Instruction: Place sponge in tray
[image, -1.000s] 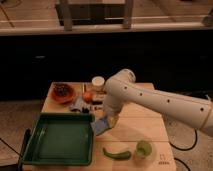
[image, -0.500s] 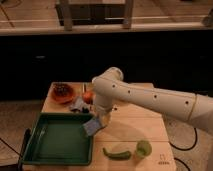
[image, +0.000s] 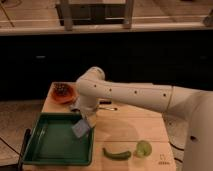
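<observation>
Since the earlier frames my arm (image: 130, 92) has swung left, carrying the sponge (image: 82, 128) from above the bare table to the tray's right rim. Nearest the camera, a green pepper-like item (image: 117, 154) and a pale green round object (image: 144, 148) lie on the wooden table (image: 140, 130). The tray (image: 55, 145) sits at the front left. My gripper (image: 86, 121) is clamped shut on the sponge, which hangs tilted over the tray's right edge; the fingers are largely hidden behind it. Farther back, the orange-red bowl (image: 63, 93) holds dark contents, hard to identify. A cloth (image: 75, 106) is mostly hidden by my arm.
</observation>
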